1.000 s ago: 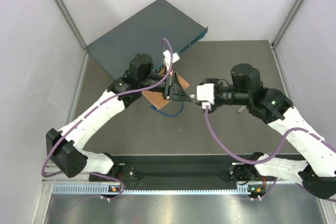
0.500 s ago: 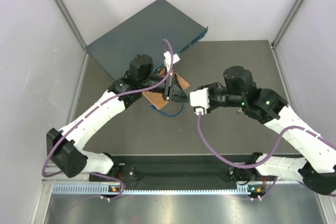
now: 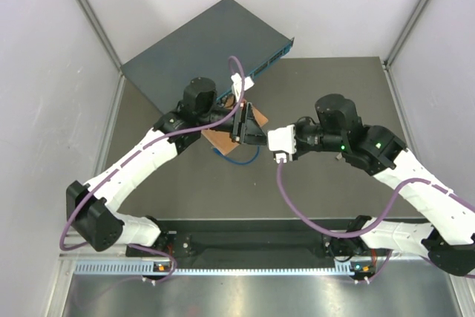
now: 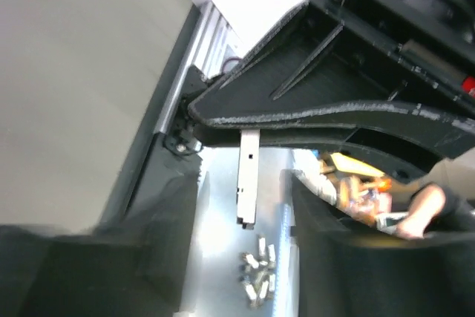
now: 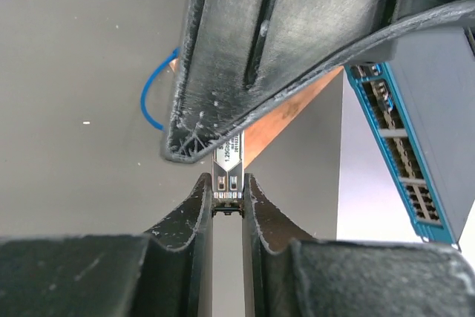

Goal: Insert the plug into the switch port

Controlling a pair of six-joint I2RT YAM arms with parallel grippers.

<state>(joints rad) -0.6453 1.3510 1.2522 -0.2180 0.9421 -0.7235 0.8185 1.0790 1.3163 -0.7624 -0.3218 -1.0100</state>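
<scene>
**A:** What has just changed?

**B:** A hand-over in mid-air. The right gripper (image 5: 227, 183) meets the left gripper (image 4: 245, 183) above the wooden board (image 5: 286, 120). Its jaws, wide a second ago, are now clamped on one end of the plug (image 5: 228, 162), the small silver module seen in the right wrist view.

**A:** And the left?

**B:** Its jaws were tight a moment ago and now stand apart. In the left wrist view the plug hangs in the gap, and as far as I can tell it touches neither side.

**A:** So where is the plug?

**B:** It is up off the tabletop (image 3: 334, 87), between the two grippers and carried by the right arm alone. It is near the port face of the switch (image 5: 404, 146) but not in any port. The switch itself has not moved.

**A:** What does that mean for the task?

**B:** I judge the regrasp still under way and the insertion not yet begun. The left arm should back away first, because its finger overlaps the plug's free end and could knock it askew. After that the left arm has to grip the plug again and aim it at a port.
</scene>
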